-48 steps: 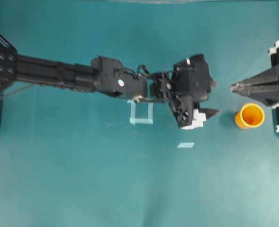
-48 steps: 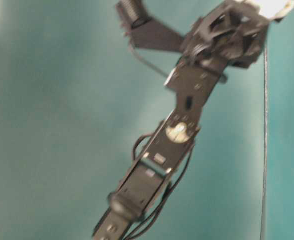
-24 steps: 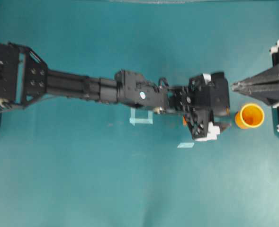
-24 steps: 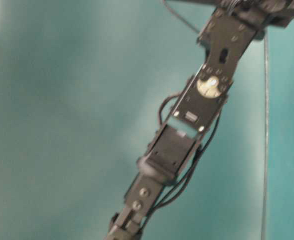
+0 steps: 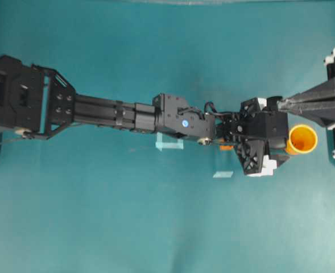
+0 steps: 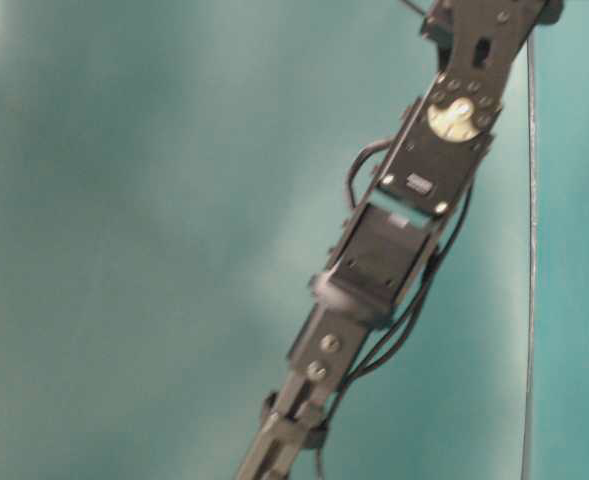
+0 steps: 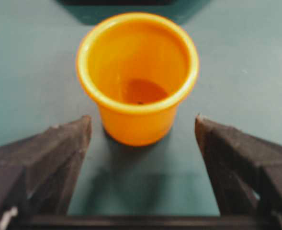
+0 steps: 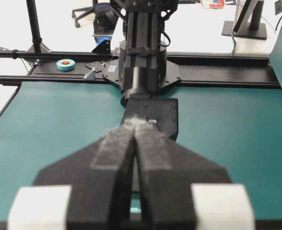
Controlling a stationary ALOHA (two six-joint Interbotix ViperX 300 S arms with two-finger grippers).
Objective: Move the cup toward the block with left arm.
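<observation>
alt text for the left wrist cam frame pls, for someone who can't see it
An upright orange cup with a rounded rim stands on a teal table, seen from just behind the open left gripper. Its two dark fingers frame the bottom corners, spread wider than the cup and not touching it; the cup looks empty.

Black jointed arm (image 5: 127, 116), looped cables

Even, fairly bright light falls from above on the matte teal table surface (image 5: 99, 216), with a pale sheen toward its far edge. The table-level view is soft and smeared. In the left wrist view the small orange-yellow plastic cup (image 7: 137, 76) is slightly blurred, a faint shadow at its base.
</observation>
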